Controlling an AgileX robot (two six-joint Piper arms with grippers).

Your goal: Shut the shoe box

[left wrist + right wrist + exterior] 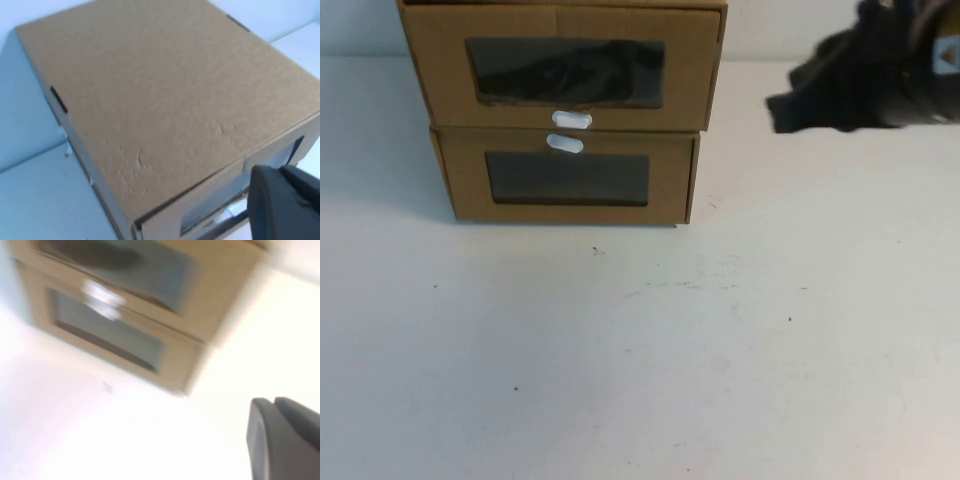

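Two brown cardboard drawer boxes are stacked at the back left of the table. The upper one is the shoe box [565, 72], with a wide clear window and its white pull tab [571, 120] below the window. Its front looks about flush with its shell. My left gripper [280, 169] is out of the high view. It hovers above the shoe box's lid [165, 100] near the front edge, fingers together and empty. My right gripper [790, 108] is raised at the back right, well clear of the boxes, and is shut and empty in the right wrist view [273, 400].
The lower cardboard box [567, 178] has its white tab [565, 143] above its window and bears the shoe box. The white table [640, 350] stretches in front and to the right of the stack, with only small specks on it.
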